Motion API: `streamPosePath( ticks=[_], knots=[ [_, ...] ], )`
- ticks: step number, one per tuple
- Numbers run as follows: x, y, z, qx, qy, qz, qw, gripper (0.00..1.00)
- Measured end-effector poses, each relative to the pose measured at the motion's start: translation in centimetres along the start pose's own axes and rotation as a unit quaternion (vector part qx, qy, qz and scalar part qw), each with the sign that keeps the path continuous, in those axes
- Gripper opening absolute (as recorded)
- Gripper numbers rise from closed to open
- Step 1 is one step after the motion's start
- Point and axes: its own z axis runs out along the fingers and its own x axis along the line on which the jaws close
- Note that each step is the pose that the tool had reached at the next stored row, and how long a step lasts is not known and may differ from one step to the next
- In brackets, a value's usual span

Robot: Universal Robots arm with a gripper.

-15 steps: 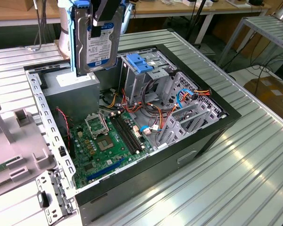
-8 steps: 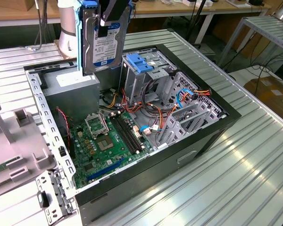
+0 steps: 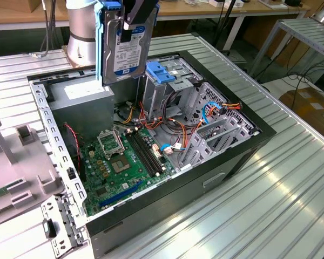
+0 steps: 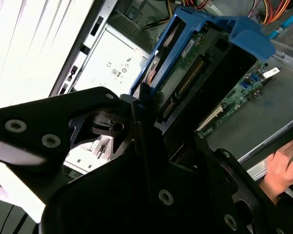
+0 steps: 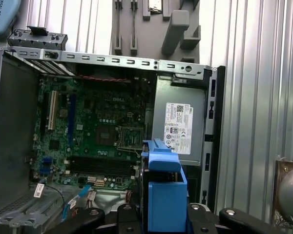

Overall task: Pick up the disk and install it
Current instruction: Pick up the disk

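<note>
**Item: disk, held above the open case**

You have the disk [image 3: 124, 46] upright with its long axis vertical. The gripper [image 3: 136, 21] has its fingers clamped on the disk's upper end. In the exterior view it hovers at the computer case's [image 3: 227, 102] 12 o'clock. The drive cage [image 3: 170, 81] sits just beside it, toward 4 o'clock.

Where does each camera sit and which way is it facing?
Exterior view: off the arm, angled down into the open black metal computer case; grey arm and black gripper hold the blue-framed dark hard disk above.
First wrist view: wrist-mounted, facing down onto the green motherboard; gripper and disk show.
Second wrist view: wrist-mounted, along the gripper at the disk's board side; a person's hand shows.
All share the gripped disk.
</note>
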Motion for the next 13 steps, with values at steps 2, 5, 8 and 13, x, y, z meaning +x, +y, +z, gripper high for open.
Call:
streamPosePath(
  ticks=[2, 5, 8, 13],
  knots=[
    [0.07, -0.29, -0.01, -0.0001, 0.0000, 0.000, 1.00000, 0.36],
    [0.16, -0.75, -0.04, -0.0003, 0.0000, 0.000, 1.00000, 0.36],
    [2.43, -3.79, -0.26, -0.0012, 0.0000, 0.000, 1.00000, 0.36],
    [4.42, -3.65, -0.32, -0.0011, -0.0001, 0.000, 1.00000, 0.36]
  ],
)
